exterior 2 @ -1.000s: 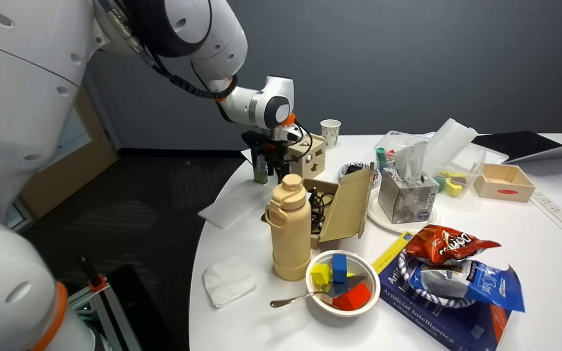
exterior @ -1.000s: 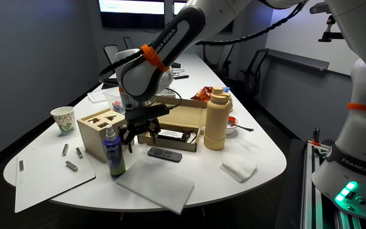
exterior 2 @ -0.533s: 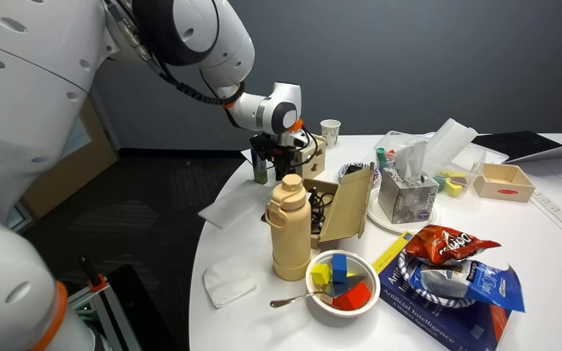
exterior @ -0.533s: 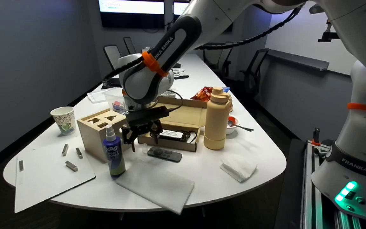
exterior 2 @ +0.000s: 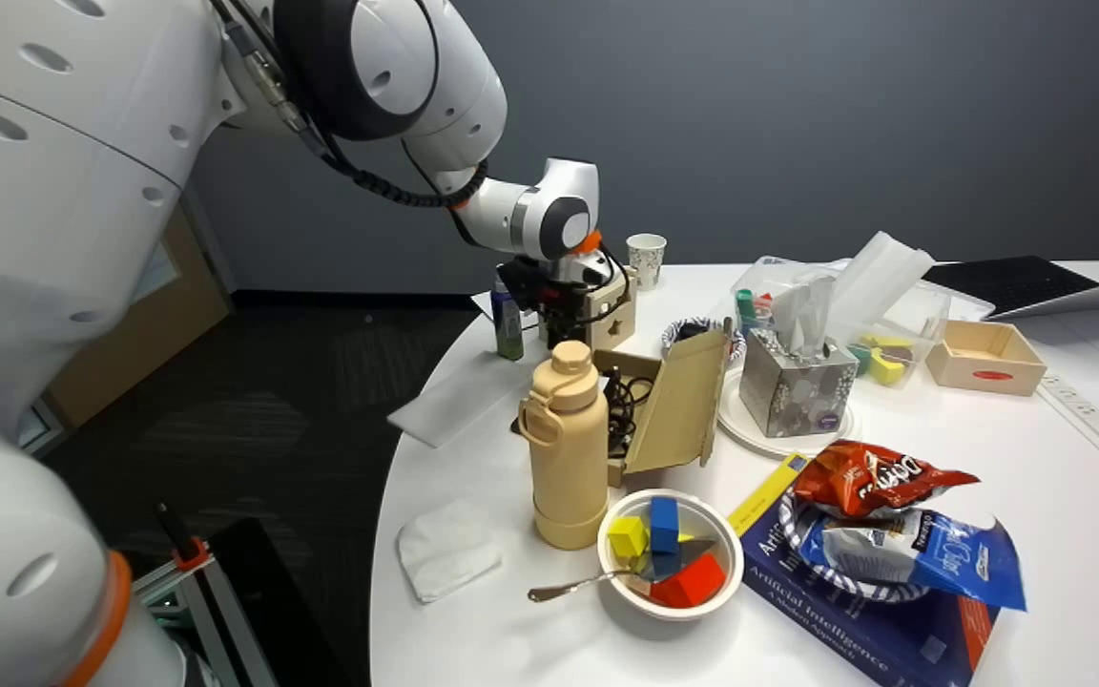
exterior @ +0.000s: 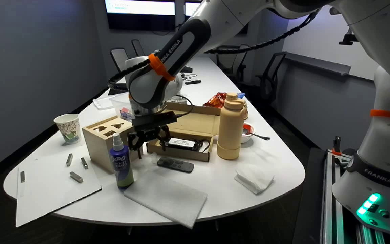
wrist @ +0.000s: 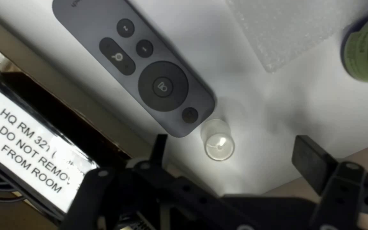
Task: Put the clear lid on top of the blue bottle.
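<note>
Near the clear lid, the gripper holds nothing, its fingers being wide apart; the blue bottle stands upright

A long table, chairs, wall screens and a whiteboard make this an office meeting room.

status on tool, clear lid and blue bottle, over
Tool open, nothing gripped. Clear lid on table, not yet on standing blue bottle. Remote close beside lid, may crowd grasp.
</note>
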